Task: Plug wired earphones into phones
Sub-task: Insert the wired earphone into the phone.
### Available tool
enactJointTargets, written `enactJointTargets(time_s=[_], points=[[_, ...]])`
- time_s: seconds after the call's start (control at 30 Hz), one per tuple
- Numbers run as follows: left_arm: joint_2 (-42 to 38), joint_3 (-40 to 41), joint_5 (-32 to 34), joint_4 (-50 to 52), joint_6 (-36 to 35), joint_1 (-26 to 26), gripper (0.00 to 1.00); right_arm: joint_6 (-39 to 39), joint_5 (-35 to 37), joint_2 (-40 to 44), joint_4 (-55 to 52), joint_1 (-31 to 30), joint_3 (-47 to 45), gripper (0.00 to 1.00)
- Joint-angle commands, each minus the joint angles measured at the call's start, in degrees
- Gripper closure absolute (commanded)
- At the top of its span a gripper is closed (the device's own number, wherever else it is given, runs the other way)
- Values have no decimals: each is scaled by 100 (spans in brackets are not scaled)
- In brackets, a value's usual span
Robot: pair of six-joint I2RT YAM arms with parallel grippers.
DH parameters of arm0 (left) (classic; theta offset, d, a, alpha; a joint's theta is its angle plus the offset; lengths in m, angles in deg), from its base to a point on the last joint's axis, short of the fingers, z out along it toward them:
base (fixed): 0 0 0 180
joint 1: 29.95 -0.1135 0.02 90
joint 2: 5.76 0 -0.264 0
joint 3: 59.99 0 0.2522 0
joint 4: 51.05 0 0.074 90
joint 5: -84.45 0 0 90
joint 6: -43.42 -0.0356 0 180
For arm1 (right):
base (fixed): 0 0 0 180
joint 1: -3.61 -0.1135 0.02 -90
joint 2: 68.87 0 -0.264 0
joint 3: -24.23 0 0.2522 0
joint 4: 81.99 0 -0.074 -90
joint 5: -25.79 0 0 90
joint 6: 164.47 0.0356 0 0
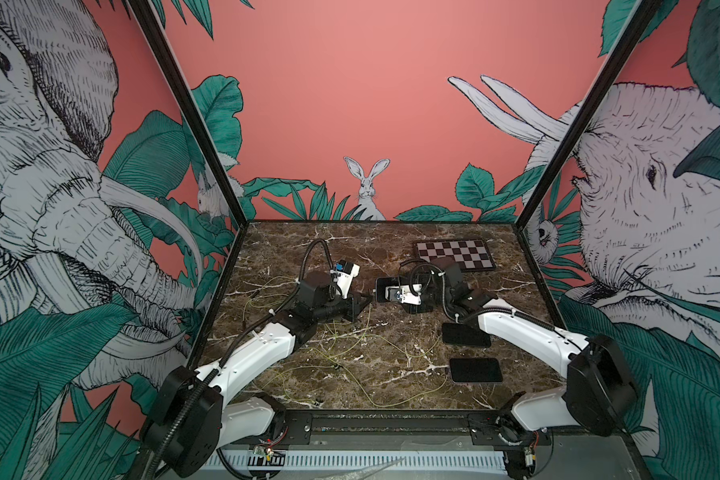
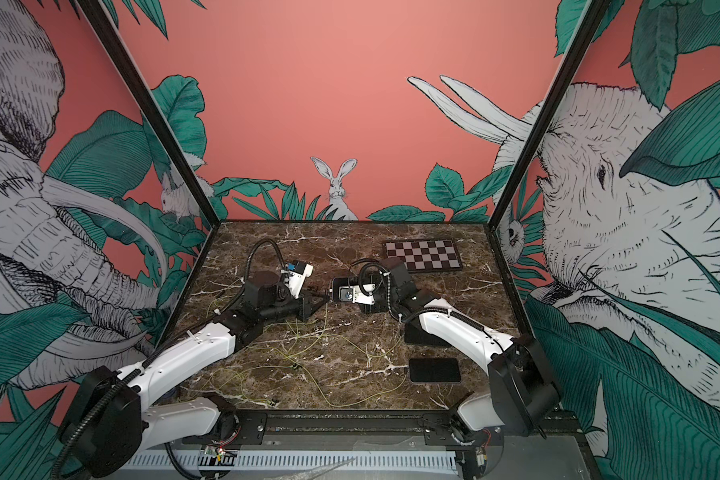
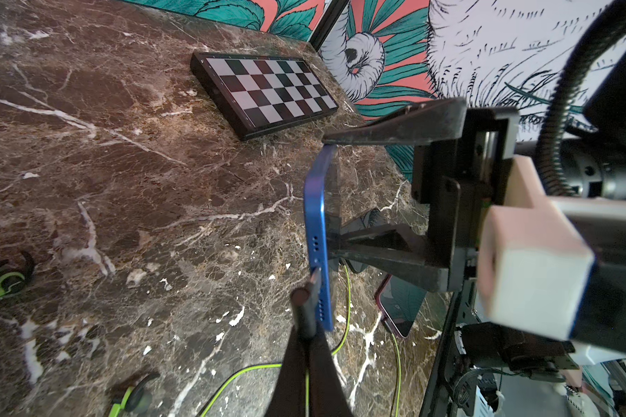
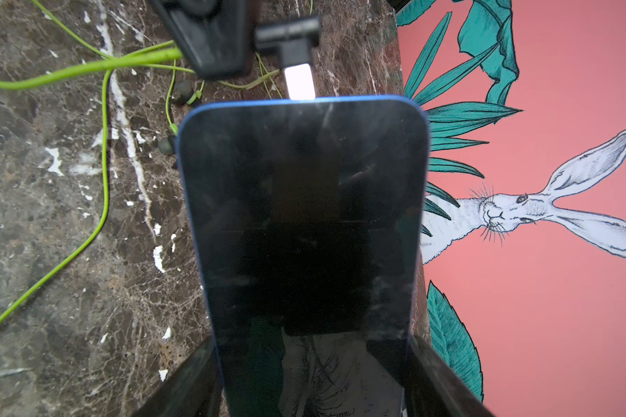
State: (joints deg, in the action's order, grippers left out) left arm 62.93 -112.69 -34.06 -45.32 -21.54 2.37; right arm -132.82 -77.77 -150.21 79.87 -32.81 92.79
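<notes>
My right gripper (image 4: 311, 343) is shut across the width of a blue-edged phone (image 4: 304, 224) and holds it above the table, dark screen toward its camera. In the left wrist view this phone (image 3: 318, 234) shows edge-on. My left gripper (image 3: 306, 325) is shut on the dark plug (image 3: 304, 307) of a yellow-green earphone cord (image 3: 232, 379). The plug's metal tip (image 4: 299, 83) meets the phone's end edge, and most of the tip shows outside it. In both top views the two grippers (image 1: 364, 296) (image 2: 324, 296) meet at the table's middle.
Two more phones (image 1: 465, 335) (image 1: 476, 370) lie flat at the right front, one partly under the right arm. A checkerboard plate (image 1: 456, 254) lies at the back right. Loose earphone cords (image 1: 391, 353) and earbuds (image 3: 4, 281) are spread over the marble table (image 1: 391, 241).
</notes>
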Motion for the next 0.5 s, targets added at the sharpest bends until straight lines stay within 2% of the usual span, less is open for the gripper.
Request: enactJointTargets(time_s=[0.0,0.47], points=[[34,-219,4,183,-105,-17,100,-132,15,128,123,-97,282,31],[149,-334,22,458,-227,-6,100,-438,413,-41,-525,-338,662,31]])
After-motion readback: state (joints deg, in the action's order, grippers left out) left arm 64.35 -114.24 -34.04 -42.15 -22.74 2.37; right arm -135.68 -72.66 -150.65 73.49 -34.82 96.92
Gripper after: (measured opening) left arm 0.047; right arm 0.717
